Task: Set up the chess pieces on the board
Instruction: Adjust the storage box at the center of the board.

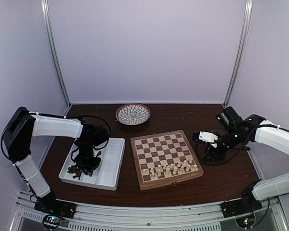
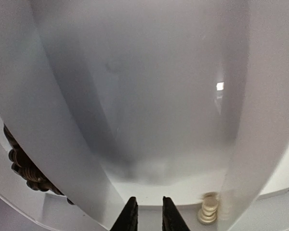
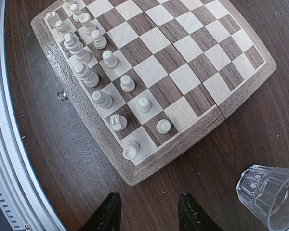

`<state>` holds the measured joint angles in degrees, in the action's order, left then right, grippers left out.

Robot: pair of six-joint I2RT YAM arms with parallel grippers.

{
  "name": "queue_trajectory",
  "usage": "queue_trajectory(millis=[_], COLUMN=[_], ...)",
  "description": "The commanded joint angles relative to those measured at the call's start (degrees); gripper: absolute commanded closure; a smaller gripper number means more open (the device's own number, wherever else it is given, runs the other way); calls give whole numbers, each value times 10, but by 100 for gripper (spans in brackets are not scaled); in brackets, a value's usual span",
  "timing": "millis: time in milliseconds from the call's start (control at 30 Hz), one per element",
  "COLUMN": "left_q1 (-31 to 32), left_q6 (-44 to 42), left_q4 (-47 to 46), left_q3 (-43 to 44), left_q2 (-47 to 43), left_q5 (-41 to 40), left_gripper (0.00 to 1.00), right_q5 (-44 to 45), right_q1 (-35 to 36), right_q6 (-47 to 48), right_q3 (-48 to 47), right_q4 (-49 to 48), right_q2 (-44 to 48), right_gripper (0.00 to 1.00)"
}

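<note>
Left gripper [image 2: 148,217] hangs over the white tray [image 1: 113,158], fingers nearly together, grip unclear; dark pieces [image 1: 75,169] heap just left, at its near-left corner. Right gripper [image 3: 149,216], jaws apart, hovers beside the board [image 1: 161,144].

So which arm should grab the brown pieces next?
The left one. Its gripper hangs right over the white tray where the dark brown pieces lie. The right gripper, open, is on the far side of the board from that tray.
</note>
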<state>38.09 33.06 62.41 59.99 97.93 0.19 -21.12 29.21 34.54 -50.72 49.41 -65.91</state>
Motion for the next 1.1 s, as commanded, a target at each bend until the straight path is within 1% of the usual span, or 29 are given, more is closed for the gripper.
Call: queue_trajectory(millis=[0, 133, 200, 367, 433, 567, 733, 967, 1067], left_q1=[0, 24, 37, 79, 82, 81, 58, 6, 2], left_q6=[0, -1, -11, -41, -47, -42, -19, 29, 39], left_q4=[56, 74, 84, 77, 58, 1, -91, -209, -229], left_q3=[-25, -15, -17, -24, -25, -6, -7, -70, -82], left_q2=[-6, 30, 54, 100, 93, 48, 11, -33, -49], left_q5=[-19, -45, -26, 53, 100, 167, 209, 249, 264], left_gripper=[83, 96, 100, 100, 100, 100, 100, 100, 100], right_q5=[-10, -15, -14, -15, -17, -19, -20, -17, -18], right_q1=[-4, -4, -4, -4, -4, -5, -4, -5, -6], right_q6=[5, 5, 6, 6, 7, 7, 8, 7, 7], right_q3=[5, 3, 4, 5, 5, 4, 4, 5, 5], right_q4=[-8, -4, -3, -2, -1, 0, 0, 1, 0], right_q2=[-6, -7, -4, -2, -2, -3, -4, -1, -3], right_gripper=[56, 56, 56, 56, 56, 56, 56, 56, 56])
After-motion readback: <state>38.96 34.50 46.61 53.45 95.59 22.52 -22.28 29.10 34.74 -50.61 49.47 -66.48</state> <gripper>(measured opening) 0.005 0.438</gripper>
